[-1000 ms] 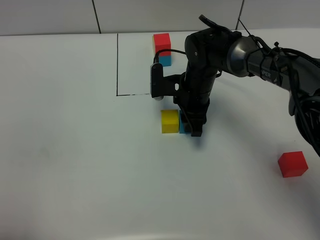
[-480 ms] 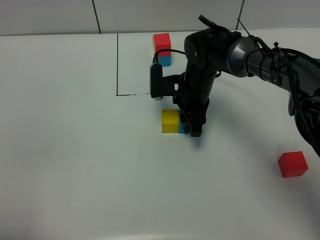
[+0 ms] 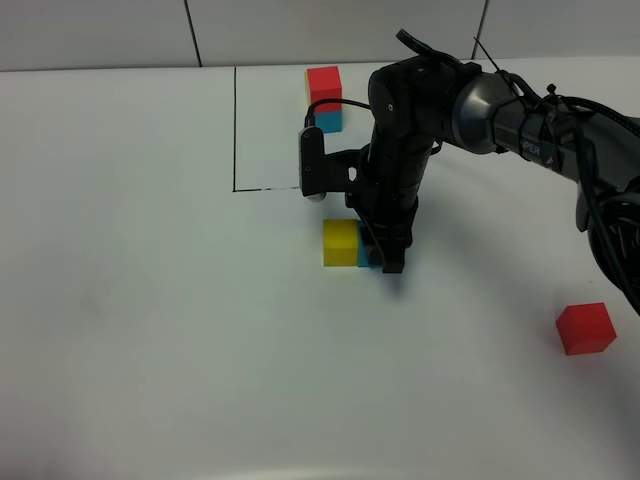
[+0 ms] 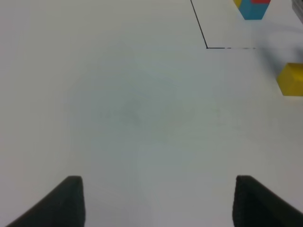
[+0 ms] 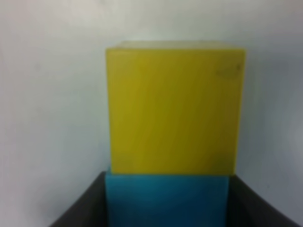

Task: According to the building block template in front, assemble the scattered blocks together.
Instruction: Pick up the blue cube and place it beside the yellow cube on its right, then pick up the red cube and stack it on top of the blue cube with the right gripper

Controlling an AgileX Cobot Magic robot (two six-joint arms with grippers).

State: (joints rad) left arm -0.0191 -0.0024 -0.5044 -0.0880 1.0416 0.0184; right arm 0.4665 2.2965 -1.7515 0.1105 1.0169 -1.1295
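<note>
In the exterior high view my right gripper points down at the table's middle, shut on the cyan-blue cube, which touches the yellow cube on that cube's right side. The right wrist view shows the blue cube between the dark fingers, pressed flush against the yellow cube. The red cube lies alone at the right. The template, red over cyan-blue, stands at the back. My left gripper is open over bare table; the yellow cube and the template sit far ahead of it.
A thin black line marks off the template's area on the white table. The right arm's dark body and cables stretch in from the right edge. A tiled wall runs along the back.
</note>
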